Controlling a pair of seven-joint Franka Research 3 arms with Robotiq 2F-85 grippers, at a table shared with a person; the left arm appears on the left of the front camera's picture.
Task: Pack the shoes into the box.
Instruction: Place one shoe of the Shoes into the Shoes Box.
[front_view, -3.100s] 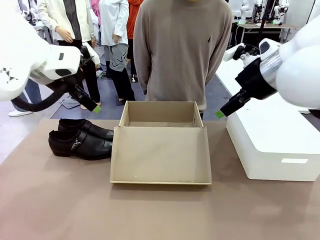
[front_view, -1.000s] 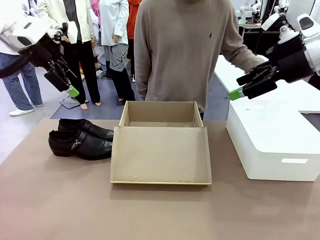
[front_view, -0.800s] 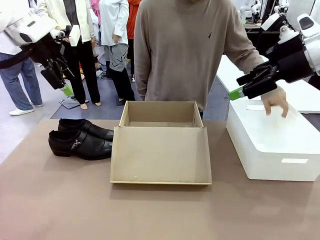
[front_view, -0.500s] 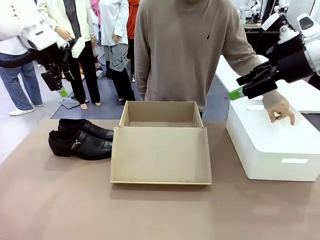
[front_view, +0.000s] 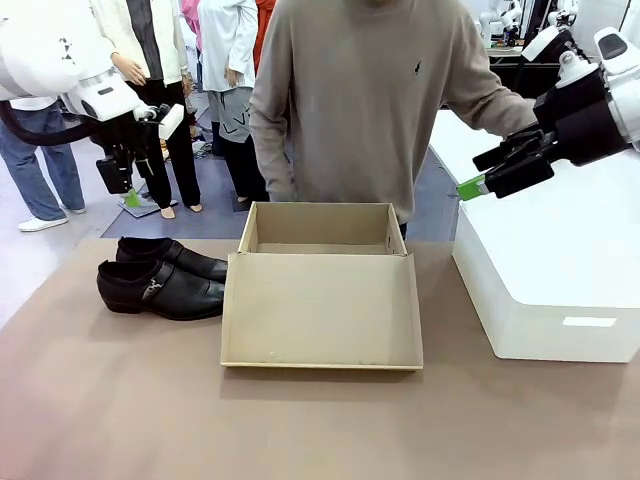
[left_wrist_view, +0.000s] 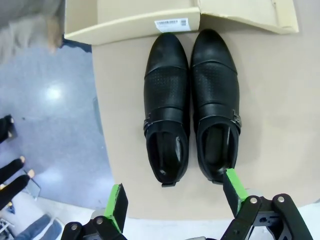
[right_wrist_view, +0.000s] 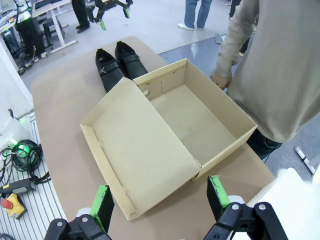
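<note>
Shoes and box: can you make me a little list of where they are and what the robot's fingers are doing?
shoes: side by side on the table, toes toward the box, not packed
box: open, no shoes inside, lid flap lying flat
left gripper: fingers open, above the shoes
right gripper: fingers open, raised to the right of the box
person's hand: by the box's far corner

Shoes (left_wrist_view: 167, 95): showing glossy blk w/ perforated dots, silver buckles (left_wrist_view: 235, 120). Box (front_view: 320, 310): showing tan, wht label (left_wrist_view: 171, 23). Counter (front_view: 300, 420): reading brown. Left pincer (left_wrist_view: 173, 187): wearing green pads (left_wrist_view: 117, 206) on blk.
</note>
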